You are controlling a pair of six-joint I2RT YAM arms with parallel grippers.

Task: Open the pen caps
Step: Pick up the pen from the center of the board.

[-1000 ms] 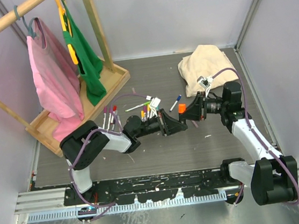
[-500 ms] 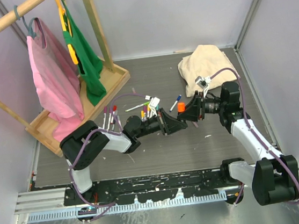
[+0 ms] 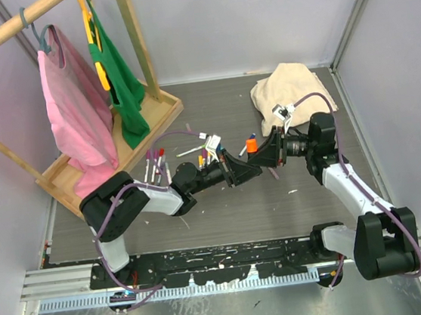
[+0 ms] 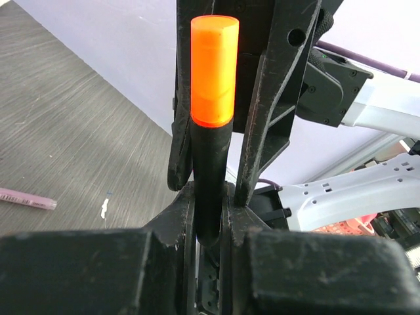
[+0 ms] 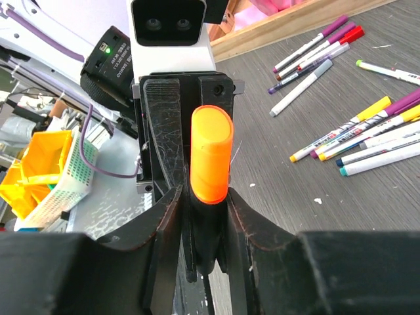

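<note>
A stubby black highlighter (image 4: 210,177) with an orange cap (image 3: 251,146) hangs above the table between both grippers. My left gripper (image 3: 240,171) is shut on the black body (image 4: 209,216); the cap (image 4: 214,69) stands up beyond its fingers. My right gripper (image 3: 265,156) faces it and is closing around the black body, below the cap (image 5: 211,154). The cap sits on the body. Several capped white-barrelled markers (image 3: 204,155) lie on the table behind the left gripper. They also show in the right wrist view (image 5: 367,131).
A wooden clothes rack (image 3: 121,141) with a pink garment (image 3: 76,112) and a green one (image 3: 122,84) stands at the back left. A beige cloth (image 3: 290,91) lies at the back right. A lone pink marker (image 4: 26,198) lies on the table. Walls close in on both sides.
Both grippers and the highlighter have shifted slightly left and away together. The orange cap is still on the body.
</note>
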